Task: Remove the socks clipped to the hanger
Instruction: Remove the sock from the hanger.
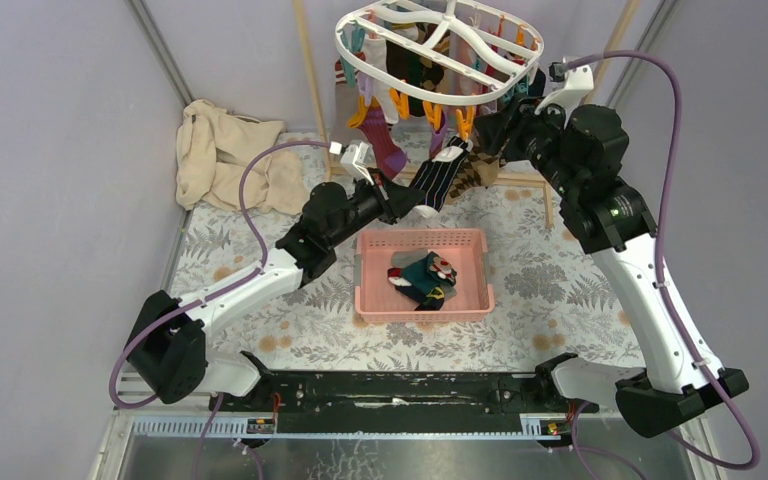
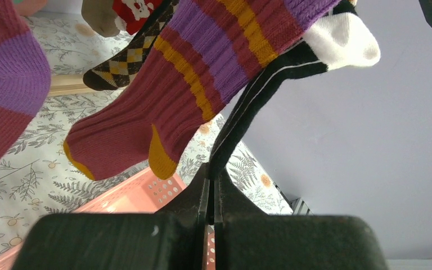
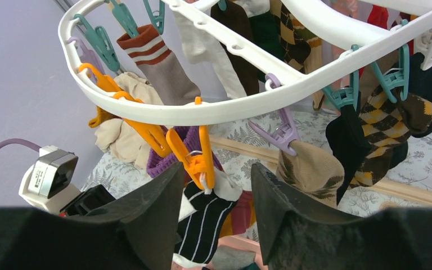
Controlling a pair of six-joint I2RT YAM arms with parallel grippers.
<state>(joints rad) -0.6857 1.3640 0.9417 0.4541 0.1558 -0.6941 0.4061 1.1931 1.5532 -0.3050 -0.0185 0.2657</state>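
**Left claw clamped on a sock, right claw open at its clip**

The hanger (image 1: pixel 345 45) hung above the far side of the table (image 1: pixel 520 310). Its white oval rim was ringed with orange, teal and purple clips, and most of the socks (image 1: pixel 385 140) dangled from them.

The left claw (image 2: pixel 211 175) was pressed tight on the lower end of a black striped sock (image 2: pixel 270 84). The fabric was pinched flat between the two fingers and drawn out at a slant away from the hanger. The upper end of that sock sat in an orange clip (image 3: pixel 194 157) on the near rim.

The right claw (image 3: pixel 216 174) stood partly wide, with one finger on each side of that orange clip. One finger was just beside the clip, but whether it touched could not be told. The claw gripped nothing.

Beside the black striped sock hung a maroon sock (image 2: pixel 163 112) with purple and yellow bands, and past it a brown argyle sock (image 2: pixel 121 64). Next along the rim, a purple clip (image 3: pixel 284 132) held a brown sock (image 3: pixel 309 169).

A pink basket (image 1: pixel 370 300) sat on the table between the two arms, below and in front of the hanger. A few loose socks (image 1: pixel 422 280) lay in it. A beige cloth (image 1: pixel 225 155) lay crumpled at the far left corner of the table.
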